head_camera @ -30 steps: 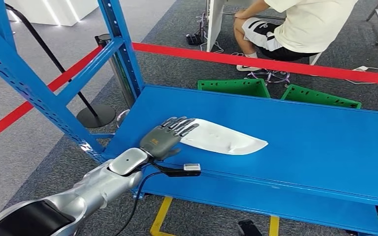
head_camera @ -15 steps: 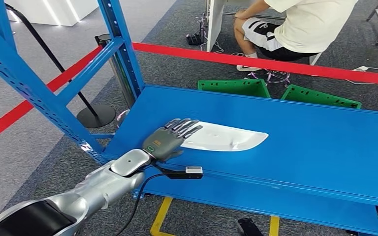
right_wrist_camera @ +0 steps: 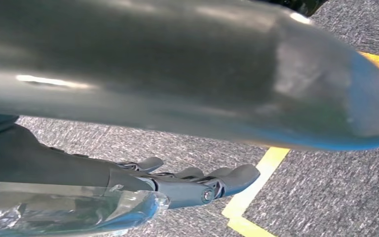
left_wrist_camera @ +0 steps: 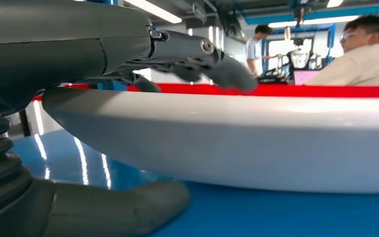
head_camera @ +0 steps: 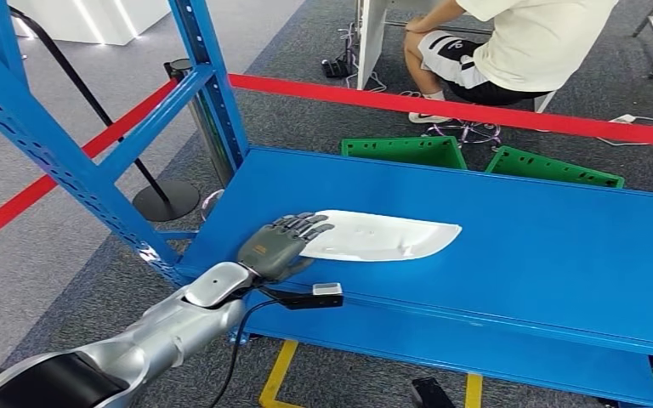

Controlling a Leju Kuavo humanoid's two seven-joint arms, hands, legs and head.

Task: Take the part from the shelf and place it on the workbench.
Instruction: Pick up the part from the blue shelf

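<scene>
The left hand (head_camera: 279, 245) is starting to close around the near-left end of the white part (head_camera: 387, 239), its dark fingers (head_camera: 306, 226) lying over the top of the rim. In the left wrist view the thumb (left_wrist_camera: 113, 210) is sitting beneath the part's edge (left_wrist_camera: 237, 143) while the fingers (left_wrist_camera: 202, 59) are curving over it, so the end is between them but not yet clamped and is standing clear of the blue surface. From the hand the part is stretching away to the right across the blue shelf (head_camera: 519, 246), its far tip pointing away from the hand. Behind the shelf, beyond the hand, green bins (head_camera: 408, 151) are standing on the floor, a red barrier tape (head_camera: 442, 106) is running across, and a seated person (head_camera: 510, 51) is facing away. The right hand (right_wrist_camera: 192, 185) is hanging over grey carpet (right_wrist_camera: 325, 187) with a yellow floor line (right_wrist_camera: 256, 190), its fingers loosely extended and holding nothing.
</scene>
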